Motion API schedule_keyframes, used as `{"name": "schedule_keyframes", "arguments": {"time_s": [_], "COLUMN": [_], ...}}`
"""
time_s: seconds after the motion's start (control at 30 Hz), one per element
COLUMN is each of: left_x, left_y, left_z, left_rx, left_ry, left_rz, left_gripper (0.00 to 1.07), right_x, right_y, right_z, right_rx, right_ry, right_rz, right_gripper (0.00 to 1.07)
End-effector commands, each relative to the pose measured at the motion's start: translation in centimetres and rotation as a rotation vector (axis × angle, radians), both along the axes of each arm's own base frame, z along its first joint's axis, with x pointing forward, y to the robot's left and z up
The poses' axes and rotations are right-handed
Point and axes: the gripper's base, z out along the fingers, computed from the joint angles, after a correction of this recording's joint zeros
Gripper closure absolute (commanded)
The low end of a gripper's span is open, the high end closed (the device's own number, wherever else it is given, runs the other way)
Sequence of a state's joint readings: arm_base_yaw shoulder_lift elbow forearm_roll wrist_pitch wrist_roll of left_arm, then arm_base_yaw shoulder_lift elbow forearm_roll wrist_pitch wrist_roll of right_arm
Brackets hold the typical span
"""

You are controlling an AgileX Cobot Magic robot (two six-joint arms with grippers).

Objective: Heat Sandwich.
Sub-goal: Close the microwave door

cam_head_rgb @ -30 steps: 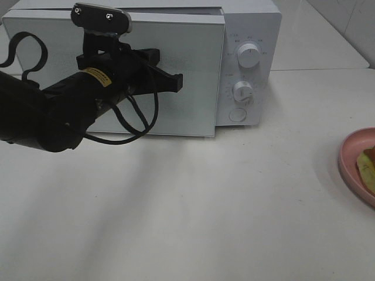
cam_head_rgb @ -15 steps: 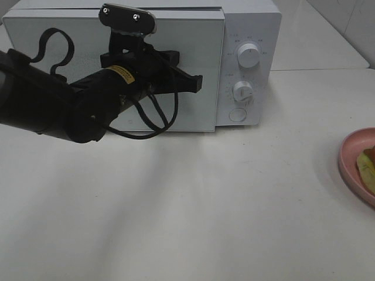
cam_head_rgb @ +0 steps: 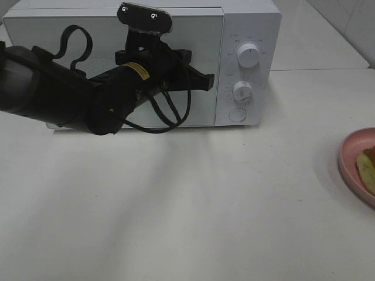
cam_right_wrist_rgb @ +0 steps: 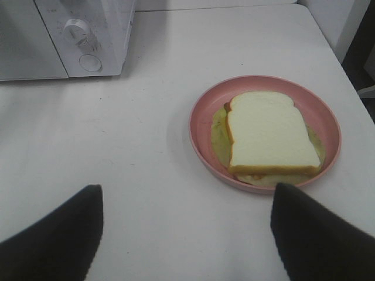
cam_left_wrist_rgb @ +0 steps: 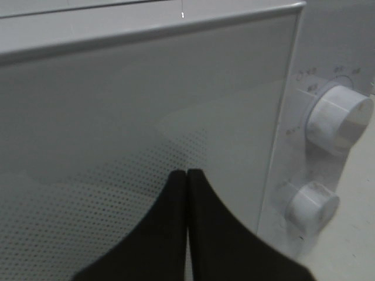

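Black and bulky, your left arm has swept rightward across the front of the boxy white microwave over the last second, and the left gripper now sits at the right-hand edge of the pale frosted glass door, just beside the control panel; its fingertips are pressed flat together with nothing between them, against or almost against the dotted glass, though you cannot tell actual contact. The door, which stood slightly proud of the cabinet a second ago, now looks flush with it, so it seems to have been pushed shut or nearly so. That matters, because the small white-bread sandwich with its orange-brown crust and pale yellow-green filling lies on the round pink plate, on the white table well to the right of the oven, not inside it. Your right gripper hangs above the table near that plate with its jaws spread wide and empty. Judging from this, the sandwich has more likely already been taken out of the oven than yet to go in.
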State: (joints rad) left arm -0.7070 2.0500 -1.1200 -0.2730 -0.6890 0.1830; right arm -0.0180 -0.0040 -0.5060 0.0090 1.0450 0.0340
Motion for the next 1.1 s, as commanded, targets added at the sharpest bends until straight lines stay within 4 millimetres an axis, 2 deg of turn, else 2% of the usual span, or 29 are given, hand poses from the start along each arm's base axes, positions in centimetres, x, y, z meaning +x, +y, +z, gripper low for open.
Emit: {"name": "schedule_keyframes", "arguments": {"time_s": [0.03, 0.17, 0.7, 0.9, 1.1], "left_x": [1.5, 2.1, 2.0, 1.0, -0.3], "left_y": [0.3, 0.1, 0.0, -0.2, 0.7], "left_z": [0.9, 1.1, 0.8, 1.2, 1.3], "left_rx": [-0.056, -0.057, -0.034, -0.039, -0.023], "left_ry": [-0.04, -0.041, -0.006, -0.002, 0.016], "left_rz": [0.072, 0.094, 0.084, 0.072, 0.07], "left_gripper": [1.07, 1.07, 1.07, 1.07, 1.07], "right_x": [-0.3, -0.3, -0.3, -0.3, -0.3], "right_y": [0.0, 0.0, 0.0, 0.0, 0.0], "right_z": [0.0, 0.0, 0.0, 0.0, 0.0], "right_rx": [-0.002, -0.002, -0.002, -0.002, -0.002], "right_ry": [-0.032, -0.032, -0.032, -0.032, -0.032], "right_rz": [-0.003, -0.003, -0.003, -0.003, -0.003], "right_gripper": [0.31, 0.31, 0.31, 0.31, 0.31]}}
